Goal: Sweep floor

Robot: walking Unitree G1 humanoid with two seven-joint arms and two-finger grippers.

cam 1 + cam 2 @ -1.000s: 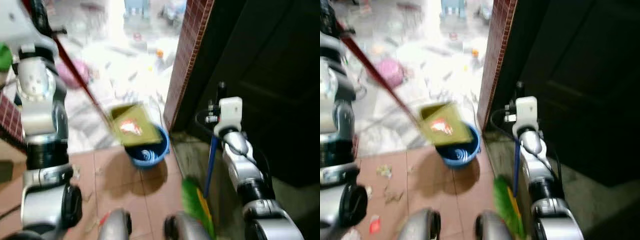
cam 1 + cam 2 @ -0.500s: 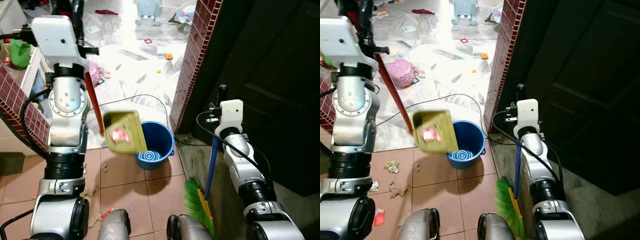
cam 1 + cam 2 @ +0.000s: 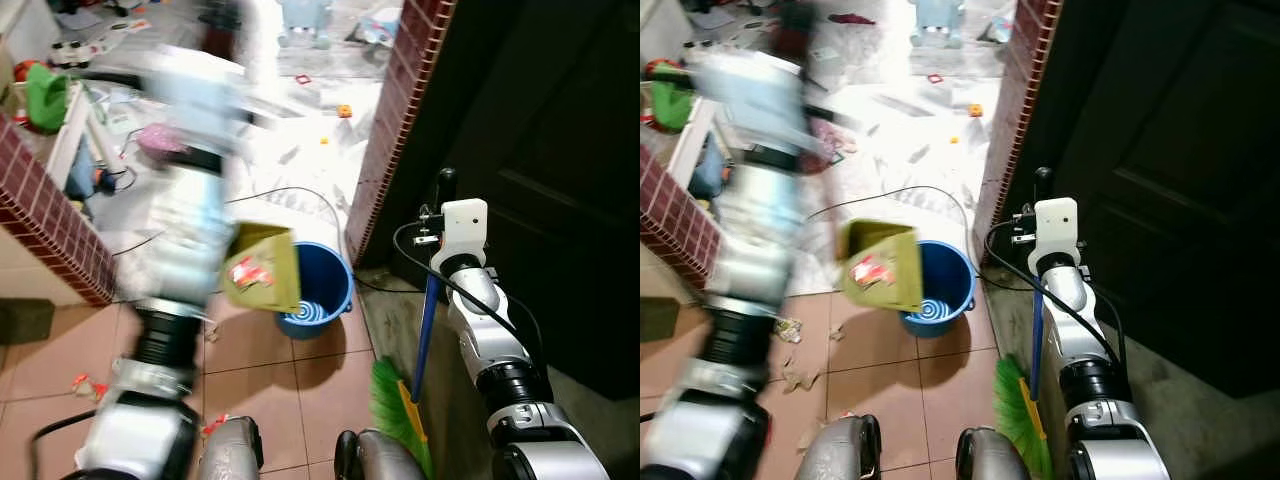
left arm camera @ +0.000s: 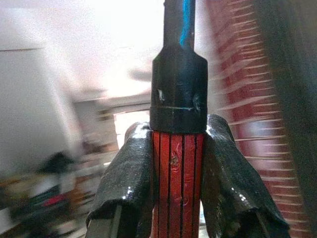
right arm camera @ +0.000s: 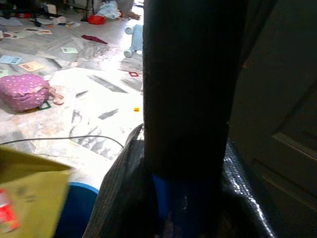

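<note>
— What changed?
— The left gripper [image 4: 177,163], clamped on the dustpan [image 3: 262,268] handle, has swung across; the pan tips over the bucket [image 3: 322,290].
— The broom [image 3: 425,330]?
— Upright beside the door, pinched in the right gripper [image 5: 185,198]. Scraps [image 3: 790,330] remain on the floor.

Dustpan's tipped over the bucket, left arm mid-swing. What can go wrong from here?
1. The dustpan hangs over the blue bucket's left rim, not its middle, so debris may spill onto the tiles.
2. A black cable lies on the floor just behind the bucket; a foot or the broom might snag it.
3. The left arm is blurred with speed; the pan may knock the bucket.
</note>
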